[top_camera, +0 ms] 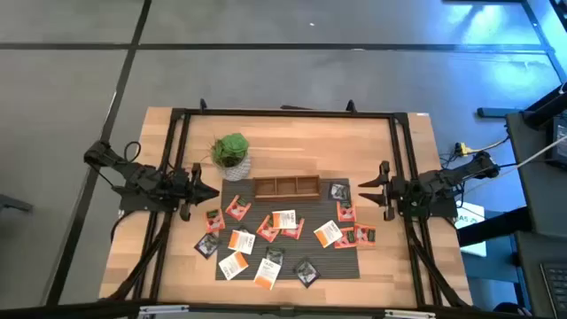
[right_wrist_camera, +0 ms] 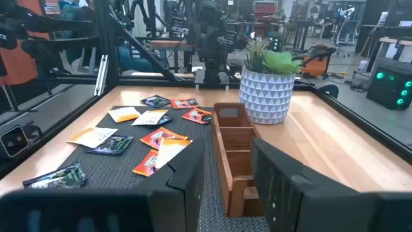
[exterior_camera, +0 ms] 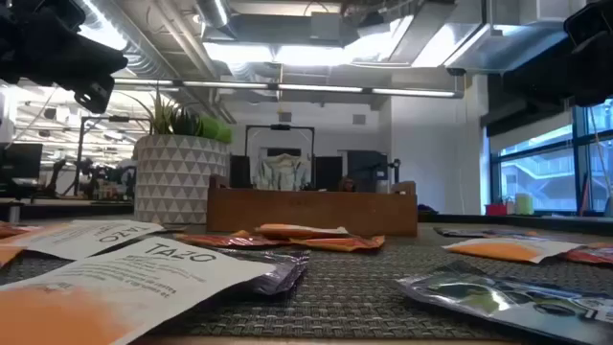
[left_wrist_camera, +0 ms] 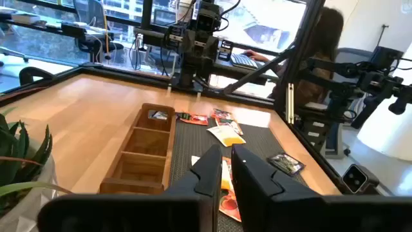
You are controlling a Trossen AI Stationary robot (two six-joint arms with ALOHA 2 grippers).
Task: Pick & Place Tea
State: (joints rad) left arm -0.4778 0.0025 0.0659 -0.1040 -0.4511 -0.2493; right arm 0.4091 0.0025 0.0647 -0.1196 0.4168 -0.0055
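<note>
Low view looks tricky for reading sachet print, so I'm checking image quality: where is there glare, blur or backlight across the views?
Low view: ceiling lights glare; the nearest white sachet is soft and oversized, the wooden tray sharper. Left wrist view: bright windows behind, left gripper dark. High view: evenly lit, sachet print too small to read.

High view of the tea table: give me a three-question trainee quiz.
1. True or false: the right gripper is open and empty.
2. Which arm's end of the wooden tray is the potted plant nearer?
3. Most tea sachets lie: A in the tray, B on the dark mat, C around the plant.
Key: 1 true; 2 the left arm's; 3 B.
</note>
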